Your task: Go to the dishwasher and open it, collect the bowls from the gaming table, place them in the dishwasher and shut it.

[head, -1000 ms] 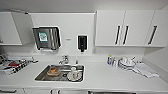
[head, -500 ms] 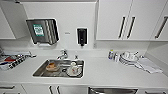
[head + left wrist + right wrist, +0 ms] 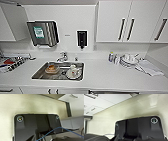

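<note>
White laminate countertop spans frame. White wall cabinets upper right. Stainless steel sink lower left, dishes inside. Dark strip at bottom edge, possibly dishwasher. Claw state: cannot tell, either arm.

A kitchen counter with a sink

A shiny metal sink sits in the white counter. Inside it are an orange-brown dish and a white cup on a plate. A tap stands behind the sink. On the wall hang a grey paper towel box and a small black soap box. White cupboards with dark handles hang above. A pile of white dishes sits on the counter, with a cloth beside it.
</note>
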